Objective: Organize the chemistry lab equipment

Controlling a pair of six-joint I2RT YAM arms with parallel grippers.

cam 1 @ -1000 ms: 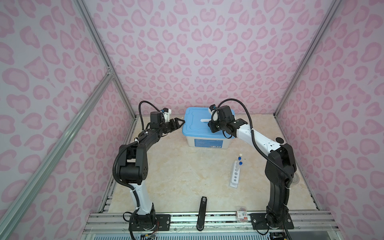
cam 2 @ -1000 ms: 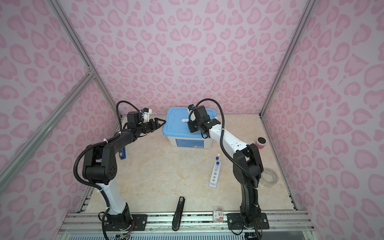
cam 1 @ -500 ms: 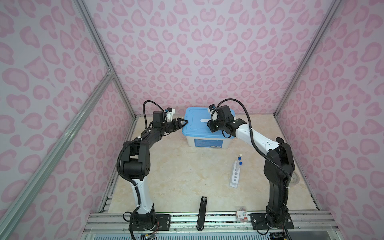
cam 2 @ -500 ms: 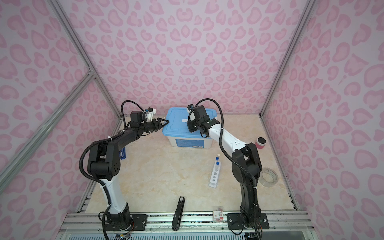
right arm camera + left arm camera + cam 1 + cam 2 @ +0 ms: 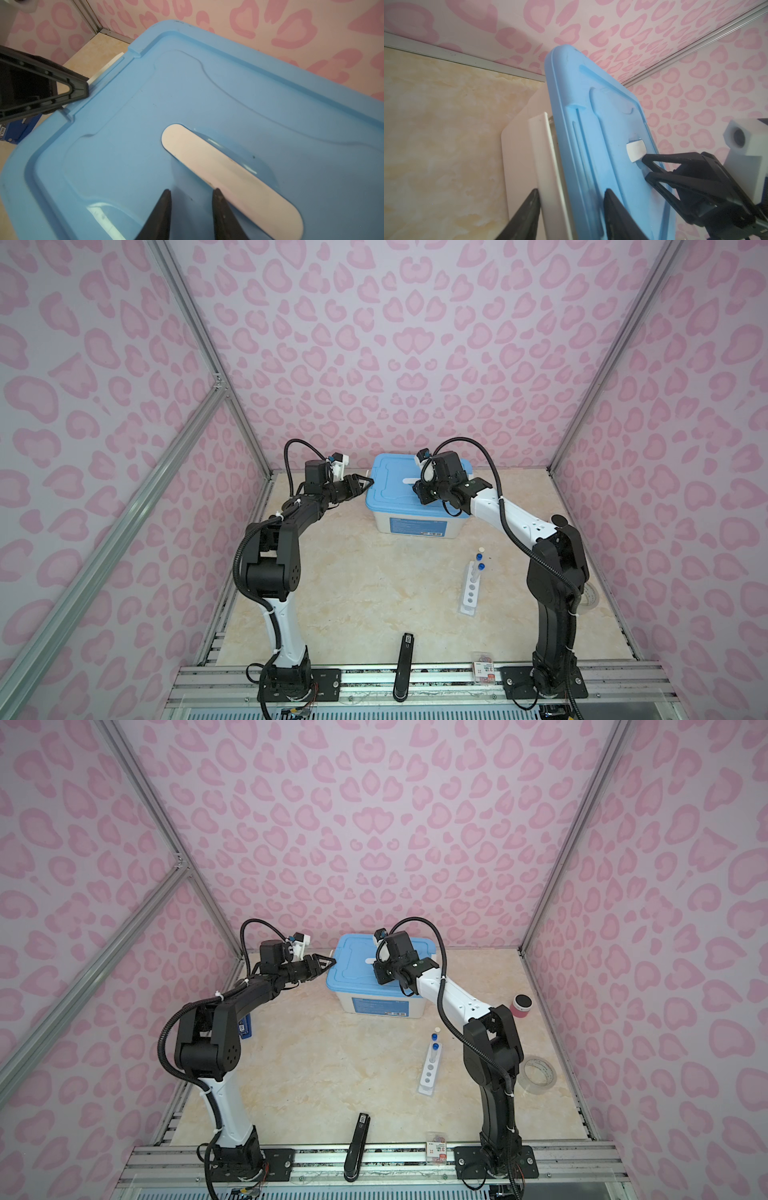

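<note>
At the box's [image 5: 415,510] edge, the left claw [image 5: 571,192] straddles the latch [image 5: 542,166], grip unclear, likely to unclip it. The right claw [image 5: 191,191], parted and empty, seems to steady the lid [image 5: 187,83]. The rack [image 5: 467,605] stands before the box.

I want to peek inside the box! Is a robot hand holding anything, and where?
Left gripper straddles the end edge of the lid and its white latch; a firm grip cannot be told. Right gripper holds nothing.
</note>
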